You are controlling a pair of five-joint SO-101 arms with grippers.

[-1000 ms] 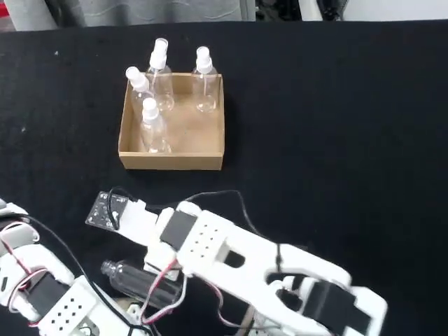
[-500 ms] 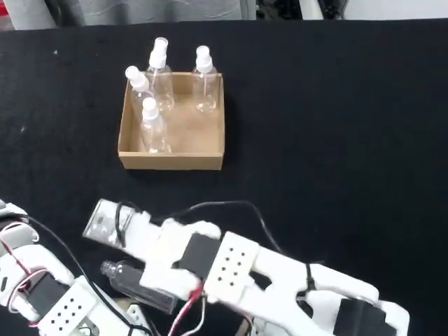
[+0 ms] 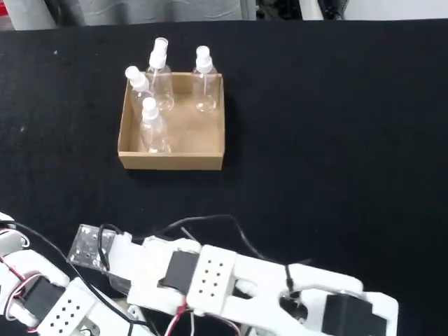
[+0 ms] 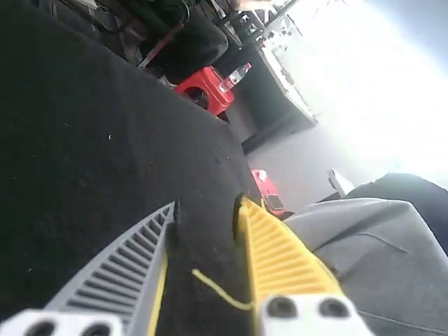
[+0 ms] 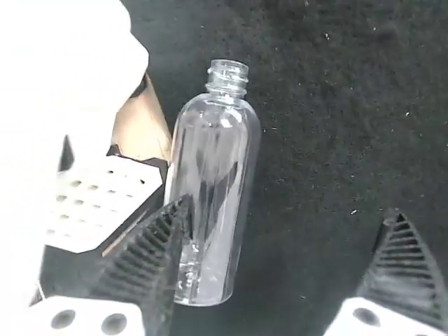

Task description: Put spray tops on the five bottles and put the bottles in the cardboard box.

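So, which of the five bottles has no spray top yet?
The bottle lying by the right gripper: its neck is bare. The other four stand capped in the cardboard box.

four bottles (image 3: pixel 152 126) stand in the box (image 3: pixel 171 162), a fifth bottle (image 5: pixel 210 182) lies outside.

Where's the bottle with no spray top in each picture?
High view: the right arm lies over its spot, at the table's near left.
Left wrist view: this camera looks past its own jaws, across the cloth, toward the room.
Right wrist view: the open bottle lies on its side by one of the right gripper's open jaws.
Shared landmark: the black cloth.
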